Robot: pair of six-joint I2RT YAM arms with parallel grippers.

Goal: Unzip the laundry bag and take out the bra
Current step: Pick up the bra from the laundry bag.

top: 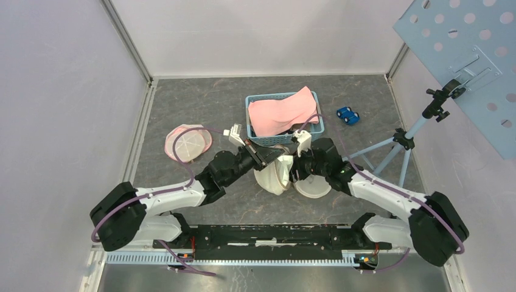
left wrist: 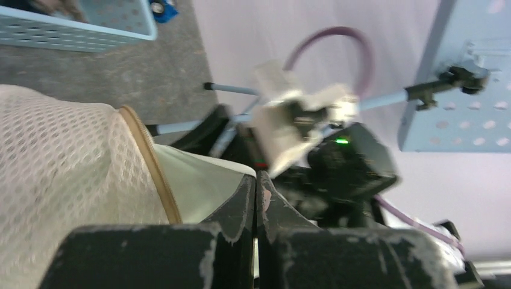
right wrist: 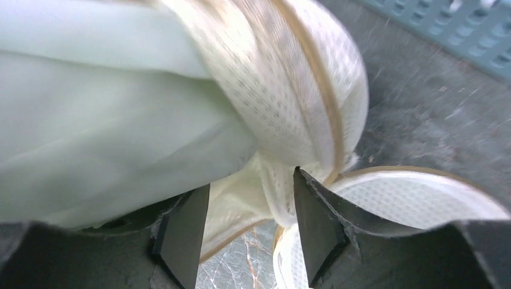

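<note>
The white mesh laundry bag (top: 275, 176) with tan zip trim stands unzipped at mid-table, one half raised (right wrist: 289, 90) and its other half (top: 314, 187) flat on the table. Smooth pale green cloth, the bra (right wrist: 90, 120), bulges out of the raised half. My left gripper (top: 266, 158) is shut at the bag's upper edge; in the left wrist view its jaws (left wrist: 260, 180) pinch the corner of the bra (left wrist: 193, 180) beside the mesh (left wrist: 54, 162). My right gripper (right wrist: 250, 180) is open, with the mesh fold where the two halves join between its fingers but not gripped.
A blue basket (top: 255, 109) holding pink cloth (top: 283, 112) stands just behind the bag. A blue toy car (top: 348, 115) lies to its right. A round pink-trimmed mesh piece (top: 187, 143) lies at the left. A tripod (top: 395, 146) and a perforated panel (top: 468, 55) stand at the right.
</note>
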